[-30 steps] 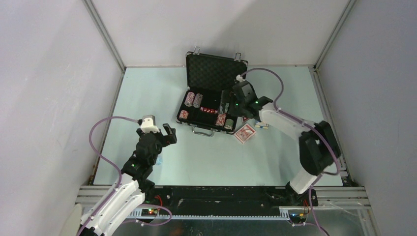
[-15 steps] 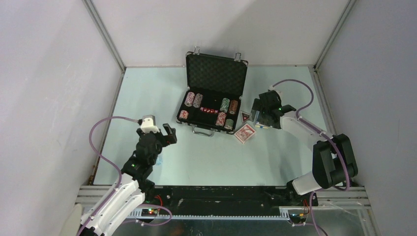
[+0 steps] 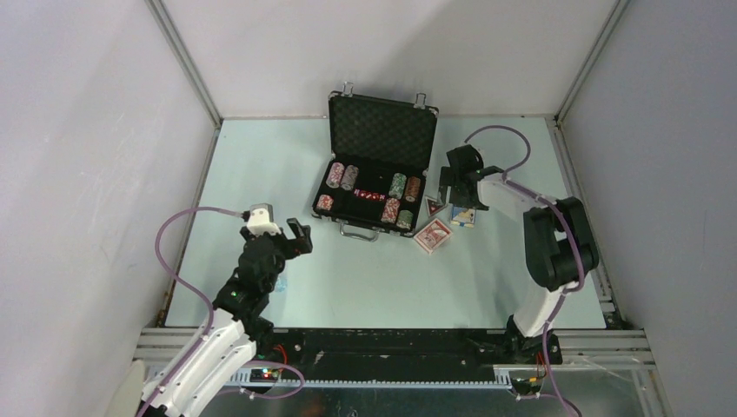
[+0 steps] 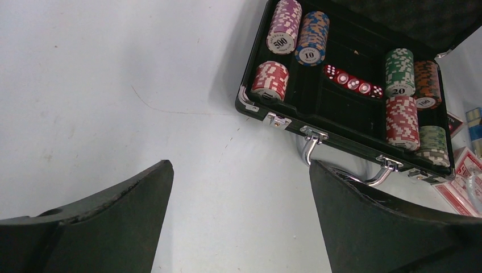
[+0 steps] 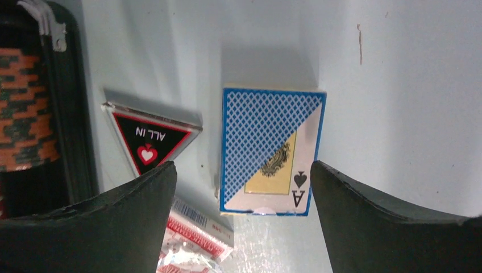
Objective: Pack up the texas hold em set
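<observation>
The black briefcase [image 3: 381, 128] lies open at the table's back middle, with several chip stacks [image 3: 398, 185] and a row of red dice [image 3: 371, 195] in its foam tray. It also shows in the left wrist view [image 4: 318, 108]. Right of it on the table lie the triangular "ALL IN" piece [image 5: 149, 141], the blue card deck [image 5: 271, 149] and the red card deck [image 5: 193, 239]. My right gripper [image 5: 241, 176] is open above the blue deck, holding nothing. My left gripper [image 4: 241, 170] is open and empty over bare table, near-left of the case.
Grey walls and metal frame rails enclose the pale green table [image 3: 261, 165]. The case's metal handle [image 4: 341, 165] sticks out toward me at its near edge.
My right gripper has pulled back from over the case's right side and moved right, and is now coming down over the blue deck. The left arm has not moved.
</observation>
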{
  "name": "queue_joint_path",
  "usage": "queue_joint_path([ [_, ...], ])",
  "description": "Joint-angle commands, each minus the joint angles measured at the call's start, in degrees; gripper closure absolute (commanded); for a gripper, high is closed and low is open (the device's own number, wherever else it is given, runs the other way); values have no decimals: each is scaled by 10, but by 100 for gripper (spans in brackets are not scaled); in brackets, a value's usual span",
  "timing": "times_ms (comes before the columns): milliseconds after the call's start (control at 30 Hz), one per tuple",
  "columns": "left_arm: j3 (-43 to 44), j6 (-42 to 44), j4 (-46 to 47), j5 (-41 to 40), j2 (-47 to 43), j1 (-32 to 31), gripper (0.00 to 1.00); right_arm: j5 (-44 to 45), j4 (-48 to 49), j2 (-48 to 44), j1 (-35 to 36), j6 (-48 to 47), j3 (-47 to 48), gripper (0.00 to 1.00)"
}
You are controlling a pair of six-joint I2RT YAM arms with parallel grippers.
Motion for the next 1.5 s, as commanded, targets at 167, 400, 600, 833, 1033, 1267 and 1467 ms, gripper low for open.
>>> queue_joint_path([
  [167, -11, 6, 13, 0, -20, -2, 3, 33, -25, 64, -23, -15, 63, 17],
  [400, -8, 6, 12, 1, -15, -2, 3, 13, -25, 92, -27, -11, 71, 27],
  [600, -8, 5, 13, 0, -14, -2, 3, 7, -30, 83, -27, -11, 71, 41],
  [833, -8, 5, 13, 1, -13, -2, 3, 13, -36, -7, -15, 20, 69, 43],
  [1033, -7, 5, 14, 0, -11, -2, 3, -31, 10, -94, 14, 132, 54, 44],
  [1267, -6, 4, 11, -3, -11, -2, 3, -97, 188, -101, 90, 166, 54, 54],
  [1467, -8, 3, 9, -2, -19, -2, 3, -292, 314, -47, 103, -85, 83, 86],
])
